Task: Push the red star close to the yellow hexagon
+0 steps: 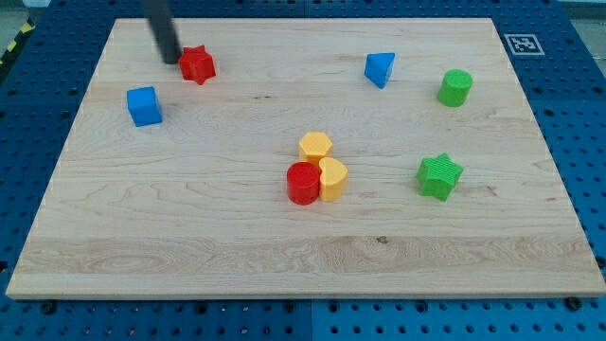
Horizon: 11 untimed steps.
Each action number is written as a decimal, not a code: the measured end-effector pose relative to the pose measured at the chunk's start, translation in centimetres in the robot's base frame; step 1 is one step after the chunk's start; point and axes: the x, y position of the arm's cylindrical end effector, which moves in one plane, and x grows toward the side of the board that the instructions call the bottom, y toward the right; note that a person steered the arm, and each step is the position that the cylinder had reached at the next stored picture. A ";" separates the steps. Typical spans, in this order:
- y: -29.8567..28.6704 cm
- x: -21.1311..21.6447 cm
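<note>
We see the red star [197, 64], small and bright, near the board's [189, 237] upper left, well apart from the yellow hexagon [315, 147]. Our tip [170, 61] sits just left of it; the rod's upper part is cut off, and it carries no pincer.

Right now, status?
My tip beside red star, on its left. Yellow hexagon mid-board, far off. Path between clear.

We see a red star [198, 64], a yellow hexagon [315, 147], a blue cube [144, 106] and a pale, wood-grained counter [237, 246].
</note>
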 end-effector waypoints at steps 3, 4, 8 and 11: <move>9.0 4.0; 12.5 7.7; 8.7 9.7; 12.2 9.4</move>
